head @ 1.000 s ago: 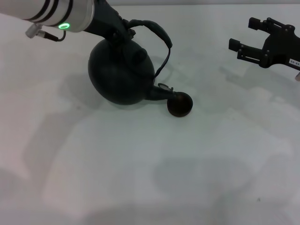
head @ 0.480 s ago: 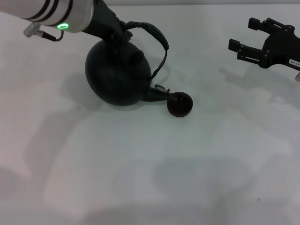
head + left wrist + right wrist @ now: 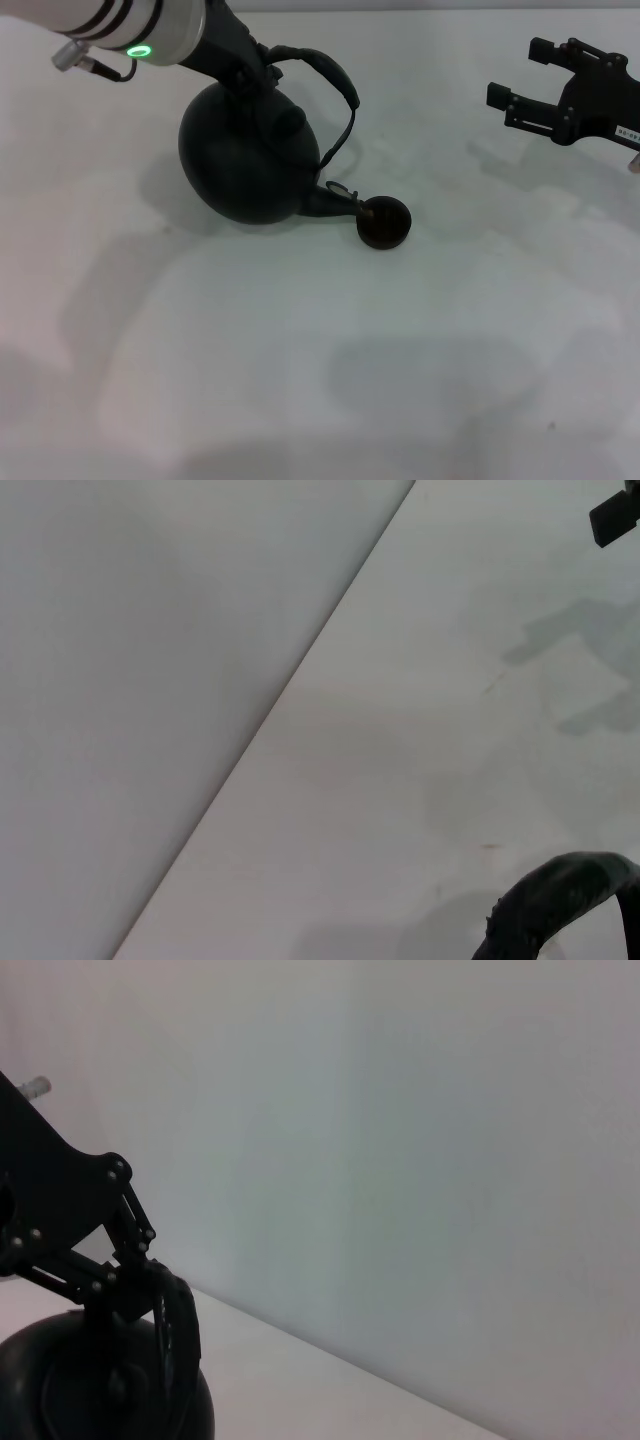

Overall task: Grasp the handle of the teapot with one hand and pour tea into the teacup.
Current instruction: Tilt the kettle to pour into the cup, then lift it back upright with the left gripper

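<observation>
Black pot: teapot on the left far part of the white worktop, tipped toward the cup, spout low.
Handle: handle arching over the lid, thick wrapped top toward the left arm, thin leg running down to the spout side.
Left hand: left hand at the handle's top, clenched on the handle, as the linkage in the right wrist view suggested; fingertips themselves hidden behind the pot's dark mass in the head view.
Cup: teacup upright on the worktop, just right of the pot and nearer the robot, touching or almost touching the spout tip.
Key relation: spout pointed from pot body toward the cup, its tip at the cup's left rim; pot's long axis, handle top to spout, slanted down toward the cup. Judged: more tilt about that axis needed to send tea over the rim, without pushing the cup.
Right hand: right hand parked far right, well apart from pot and cup, fingers spread, holding nothing.
Nearer arm: left, already on the pot.
Tea stream: not discernible.
</observation>
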`<state>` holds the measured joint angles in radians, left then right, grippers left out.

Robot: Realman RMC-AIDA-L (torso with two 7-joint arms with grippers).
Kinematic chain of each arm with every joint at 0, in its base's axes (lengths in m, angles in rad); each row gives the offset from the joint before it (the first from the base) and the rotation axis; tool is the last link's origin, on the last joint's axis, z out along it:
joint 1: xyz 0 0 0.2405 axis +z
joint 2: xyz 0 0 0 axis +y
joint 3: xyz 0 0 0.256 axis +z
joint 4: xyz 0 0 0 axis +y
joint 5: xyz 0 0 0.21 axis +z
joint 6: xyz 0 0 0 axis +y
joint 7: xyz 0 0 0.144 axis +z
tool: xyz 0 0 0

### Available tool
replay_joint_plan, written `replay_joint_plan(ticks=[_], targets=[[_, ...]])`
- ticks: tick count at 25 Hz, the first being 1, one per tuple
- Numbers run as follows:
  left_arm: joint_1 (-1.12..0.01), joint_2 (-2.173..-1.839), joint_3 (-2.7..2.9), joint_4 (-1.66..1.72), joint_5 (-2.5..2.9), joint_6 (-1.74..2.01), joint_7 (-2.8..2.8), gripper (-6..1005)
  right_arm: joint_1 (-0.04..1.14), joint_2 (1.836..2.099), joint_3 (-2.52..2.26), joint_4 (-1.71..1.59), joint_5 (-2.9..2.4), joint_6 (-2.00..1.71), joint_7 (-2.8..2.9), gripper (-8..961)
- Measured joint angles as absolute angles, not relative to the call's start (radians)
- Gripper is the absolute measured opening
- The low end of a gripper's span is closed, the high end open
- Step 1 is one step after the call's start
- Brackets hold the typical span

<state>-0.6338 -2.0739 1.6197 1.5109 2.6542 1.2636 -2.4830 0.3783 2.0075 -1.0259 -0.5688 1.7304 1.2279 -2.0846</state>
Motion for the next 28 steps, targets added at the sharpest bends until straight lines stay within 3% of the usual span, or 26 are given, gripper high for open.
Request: replay_joint_plan(ticks=[28], targets=[[-0.627,-2.077,1.613,1.511,2.640,1.248,-2.491,162,0.402,2.008,-1.025,-0.545,1.729,1.212,-2.092,851]])
